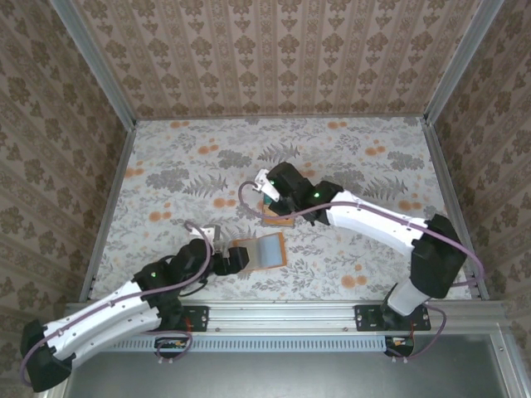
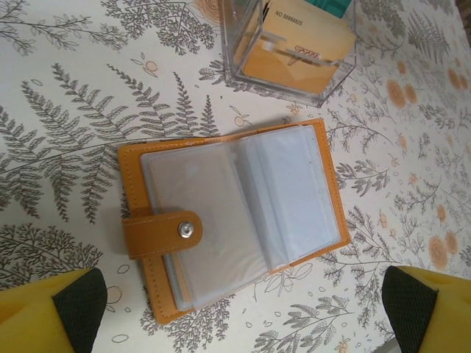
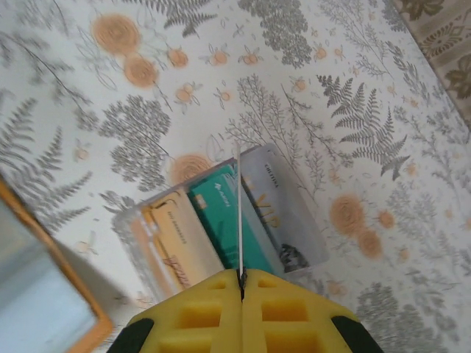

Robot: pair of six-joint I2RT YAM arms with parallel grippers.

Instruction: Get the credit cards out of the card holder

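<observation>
Held credit card [image 3: 239, 213] judged stiff, light, slippery; best pinched at edge, as is done by clenched right tool [image 3: 241, 282]. Open card holder [image 2: 221, 220] judged soft; left tool [image 2: 243, 312] released above it.

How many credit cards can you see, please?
3 in the clear box: orange-tan card, teal card, pale card. A thin edge in the right gripper may be a fourth.
</observation>
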